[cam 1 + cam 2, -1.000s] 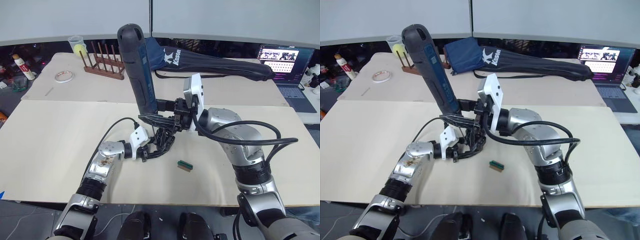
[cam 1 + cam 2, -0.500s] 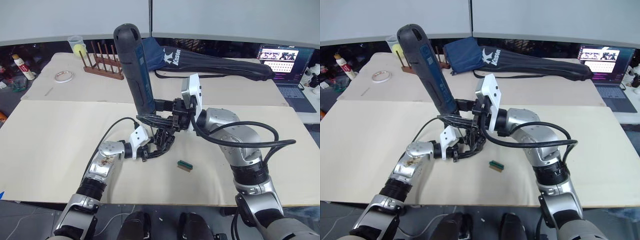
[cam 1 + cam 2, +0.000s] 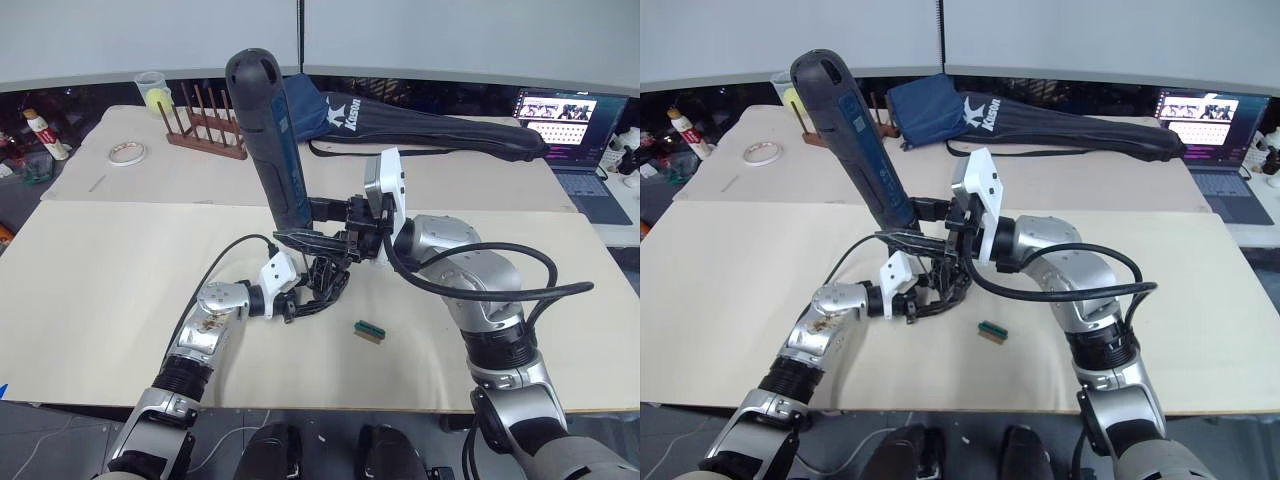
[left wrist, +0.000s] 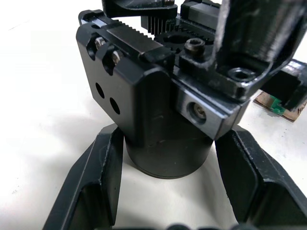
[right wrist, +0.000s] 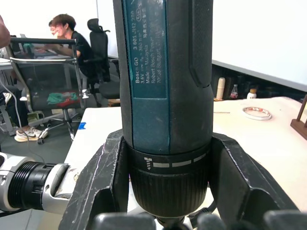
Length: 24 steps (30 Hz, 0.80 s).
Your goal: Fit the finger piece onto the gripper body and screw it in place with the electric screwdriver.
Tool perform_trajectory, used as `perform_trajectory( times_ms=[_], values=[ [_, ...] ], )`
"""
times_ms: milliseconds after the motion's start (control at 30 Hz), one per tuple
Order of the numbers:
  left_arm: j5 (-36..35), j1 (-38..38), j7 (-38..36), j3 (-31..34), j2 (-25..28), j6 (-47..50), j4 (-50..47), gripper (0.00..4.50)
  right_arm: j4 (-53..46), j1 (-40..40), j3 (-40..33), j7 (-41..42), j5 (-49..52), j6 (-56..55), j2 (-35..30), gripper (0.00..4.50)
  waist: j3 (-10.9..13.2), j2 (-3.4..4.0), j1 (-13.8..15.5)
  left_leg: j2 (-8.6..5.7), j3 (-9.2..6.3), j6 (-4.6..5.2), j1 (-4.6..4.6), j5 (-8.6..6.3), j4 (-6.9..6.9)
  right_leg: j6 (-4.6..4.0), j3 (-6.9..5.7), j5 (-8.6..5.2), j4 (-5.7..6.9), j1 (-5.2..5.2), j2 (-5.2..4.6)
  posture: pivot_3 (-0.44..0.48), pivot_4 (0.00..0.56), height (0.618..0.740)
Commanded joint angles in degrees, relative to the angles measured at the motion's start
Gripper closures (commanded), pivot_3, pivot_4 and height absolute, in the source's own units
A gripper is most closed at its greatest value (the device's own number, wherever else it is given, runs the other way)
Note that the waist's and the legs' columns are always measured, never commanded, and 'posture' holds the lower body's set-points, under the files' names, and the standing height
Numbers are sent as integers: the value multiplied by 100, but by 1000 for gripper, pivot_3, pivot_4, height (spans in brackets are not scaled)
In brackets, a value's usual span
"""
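The electric screwdriver [image 3: 272,150], a thick dark blue-black cylinder, stands nearly upright over the table's middle, its top leaning to the left. My right gripper [image 3: 322,224] is shut on its lower end, with its fingers [image 5: 103,182] on both sides of the collar. Below it sits the gripper body [image 3: 322,278], a chunky black block of linkages. My left gripper [image 4: 173,135] is shut on the body's round base [image 4: 168,153]. A black part [image 4: 249,43] stands on top of the body; I cannot tell whether it is the finger piece.
A small green block [image 3: 370,331] lies on the table right of the gripper body. At the back are a wooden rack [image 3: 208,128], a tape roll [image 3: 128,152], a long black bag [image 3: 440,128] and a laptop [image 3: 580,135]. A seated person [image 5: 67,36] is far off.
The screwdriver's top has tipped slightly further to the left, with my right gripper holding it. My left gripper and the gripper body have stayed in place.
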Motion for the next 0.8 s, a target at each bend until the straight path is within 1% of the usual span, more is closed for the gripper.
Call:
perform_trajectory(
  times_ms=[33, 800],
  values=[
    [-74, -50, 38, 28, -1, 7, -322, 2198, -107, -132, -107, 68, 42, -264, 32, 2569, 0, 0, 0, 0, 0, 0, 0, 0, 0, 0, 0, 0, 0, 0, 0, 0, 150, 730],
    [-91, -67, 45, 33, -14, 84, -386, 2198, -70, 43, -54, 151, -109, -358, 46, 2569, 0, 0, -4, 0, 0, 0, 0, 0, -1, 0, 0, 0, -1, 0, 0, 0, 150, 730]
  ],
)
